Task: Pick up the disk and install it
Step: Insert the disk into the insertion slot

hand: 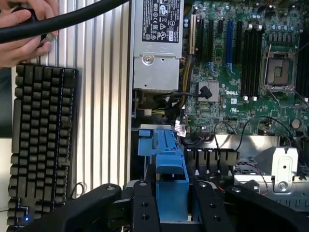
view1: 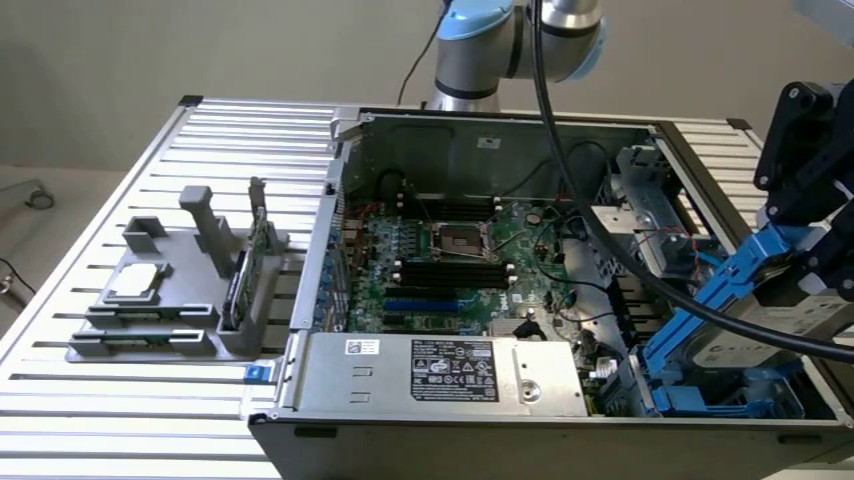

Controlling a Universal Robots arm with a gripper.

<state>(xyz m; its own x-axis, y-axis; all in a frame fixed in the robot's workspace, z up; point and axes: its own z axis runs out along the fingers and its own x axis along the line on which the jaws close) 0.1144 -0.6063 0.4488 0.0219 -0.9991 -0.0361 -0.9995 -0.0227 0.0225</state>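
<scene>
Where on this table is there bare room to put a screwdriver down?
Bare table slats lie around the grey fixture, and between the keyboard and the case. Inside the case it is crowded, most around the disk in the tool.

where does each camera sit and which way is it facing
Exterior view: off the arm, above the power supply end of the open computer case, looking down across the motherboard toward the arm; the gripper holds the disk at the exterior view's right.
Wrist view: on the wrist, looking down past the fingers flanking the disk's blue frame, at a keyboard and a person's hands holding a small dark object.
Shared: disk, motherboard, power supply.
</scene>
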